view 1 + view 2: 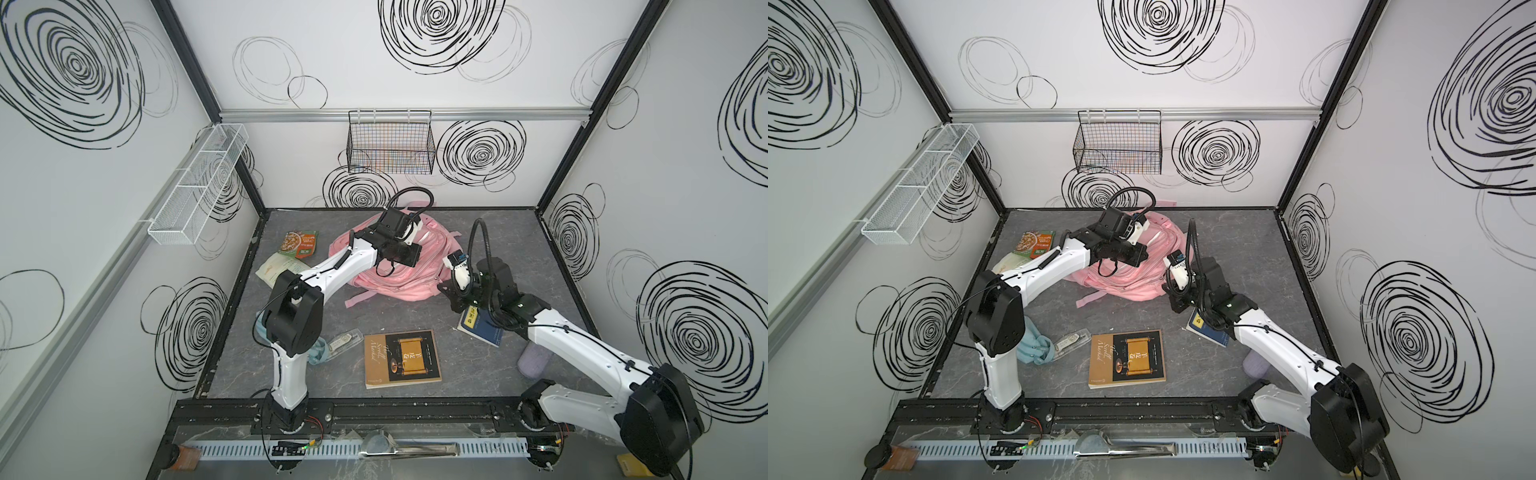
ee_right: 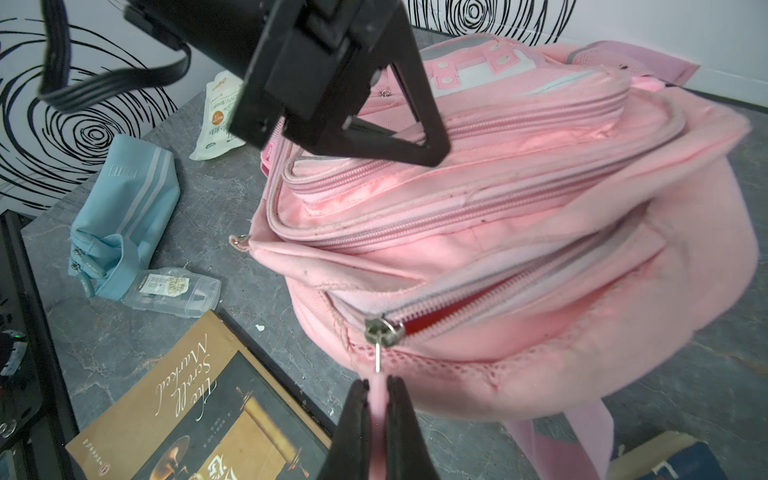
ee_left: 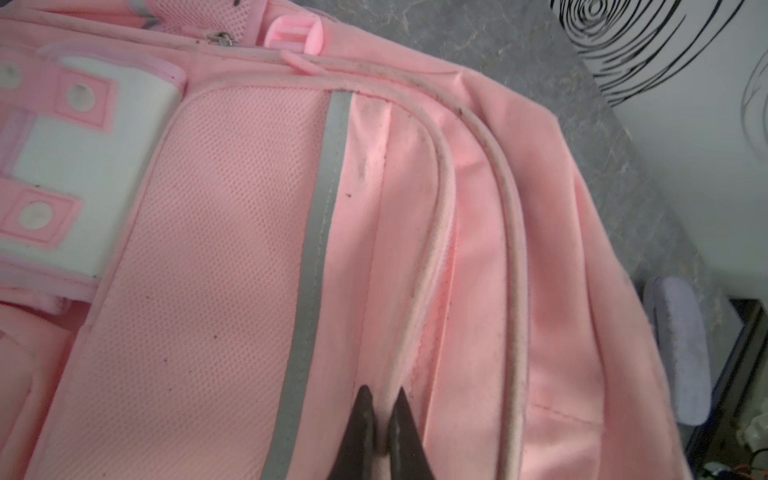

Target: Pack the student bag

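1. The left gripper (image 3: pixel 380 399) is closed on a raised fold of pink fabric beside the piping on the front of the student bag (image 1: pixel 395 282), apparently holding it steady.
2. The right gripper (image 2: pixel 377 386) is clamped on the pink pull tab (image 2: pixel 377 397) that hangs from the metal zipper slider (image 2: pixel 384 331) at the near end of the bag's main compartment.
3. That zipper is only partly undone: a narrow red slit (image 2: pixel 440 318) shows beside the slider, too small to pass anything through. The other zipped pockets look closed.
4. The bag lies slumped on the grey table (image 1: pixel 478 365), towards the back and middle, between the two arms.
5. Nothing appears packed. The brown book (image 1: pixel 402 358), the blue book (image 1: pixel 482 330) partly under the right arm, the light blue pouch (image 2: pixel 124 216), the clear plastic case (image 2: pixel 174 289), the snack packet (image 1: pixel 300 243) and the white sachet (image 1: pixel 276 268) all lie outside the bag.
6. My judgement: this is the opening stage; opening the zipper fully and loading every item remain.
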